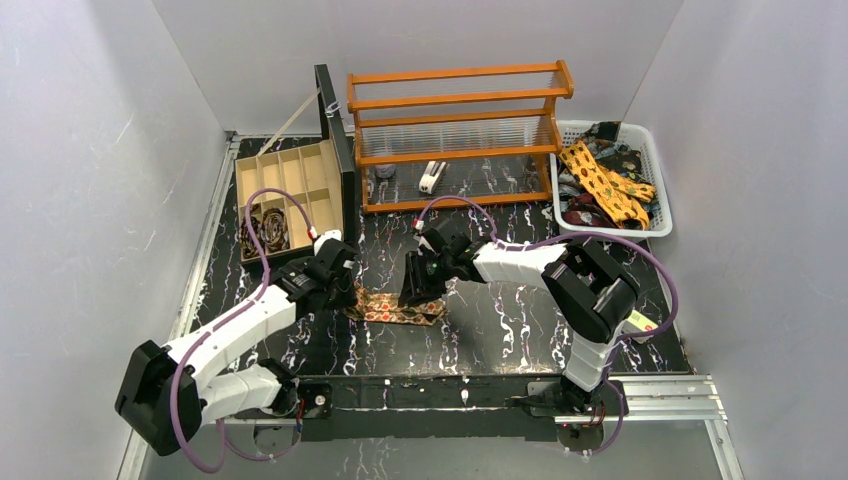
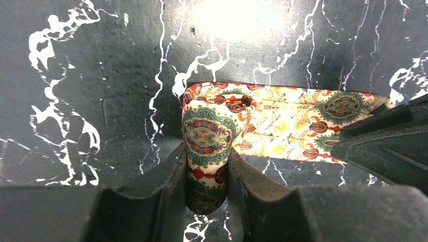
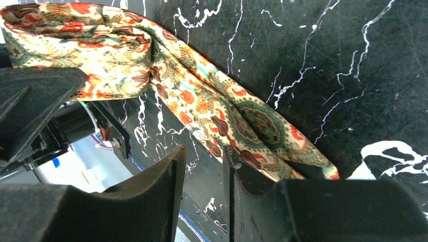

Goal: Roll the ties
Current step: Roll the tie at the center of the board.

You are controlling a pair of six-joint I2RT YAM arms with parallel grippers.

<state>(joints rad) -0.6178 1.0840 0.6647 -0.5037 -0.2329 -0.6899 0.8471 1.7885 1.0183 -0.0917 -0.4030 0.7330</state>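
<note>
I'm pinching the cream-and-red paisley fabric tie [image 2: 282, 126], barely one fold rolled, in my left gripper [image 2: 207, 171]; right gripper [image 3: 204, 166] is sitting narrowly parted, empty; heaped patterned ties [image 1: 600, 185] are waiting.

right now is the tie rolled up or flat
Mostly flat: the tie is folded only at the end in the left gripper; the rest lies spread on the table.

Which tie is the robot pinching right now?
The cream tie with red and green swirls, lying on the black table. The left gripper pinches its folded end. The other ties sit in the white basket and the divided box.
</note>
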